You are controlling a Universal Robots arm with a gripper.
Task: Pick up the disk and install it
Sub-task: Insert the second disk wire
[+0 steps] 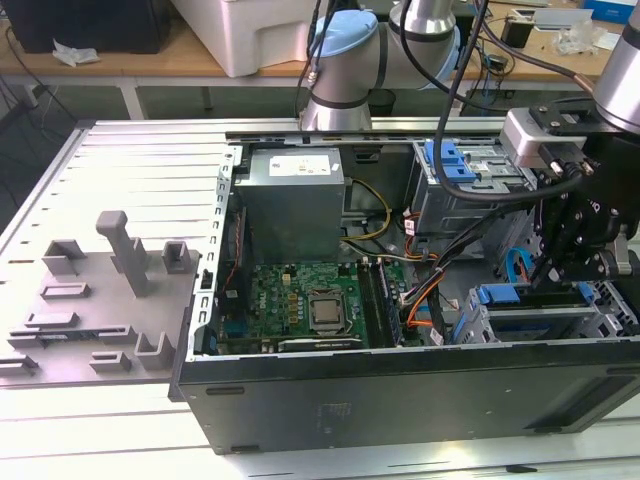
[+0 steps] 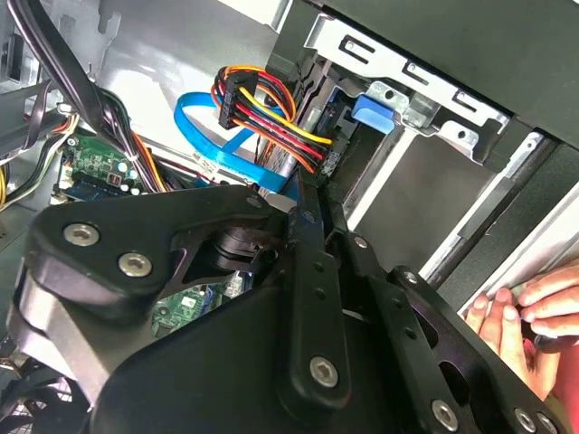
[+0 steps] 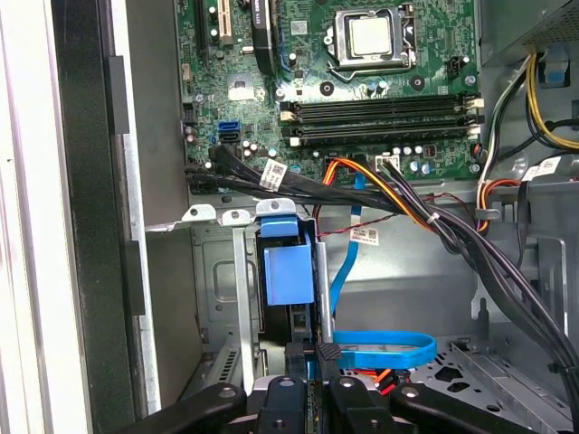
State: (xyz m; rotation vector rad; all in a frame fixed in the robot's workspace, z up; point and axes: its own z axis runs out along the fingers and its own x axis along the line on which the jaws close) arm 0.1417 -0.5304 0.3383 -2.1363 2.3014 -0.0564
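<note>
A black gripper [image 1: 578, 262] hangs over the open computer case [image 1: 400, 400], above the drive cage [image 3: 231, 289]. Whether it grips anything cannot be told. The blue-railed disk [image 3: 288, 271] sits upright inside that cage, beside the motherboard [image 1: 305, 305]

Arm [image 1: 420, 30] reaching down, pincer [image 1: 575, 262] lowered, fingers near-closed

slatted table [image 1: 120, 150] | open computer case [image 1: 400, 400] | grey fixtures [image 1: 120, 260]
</note>
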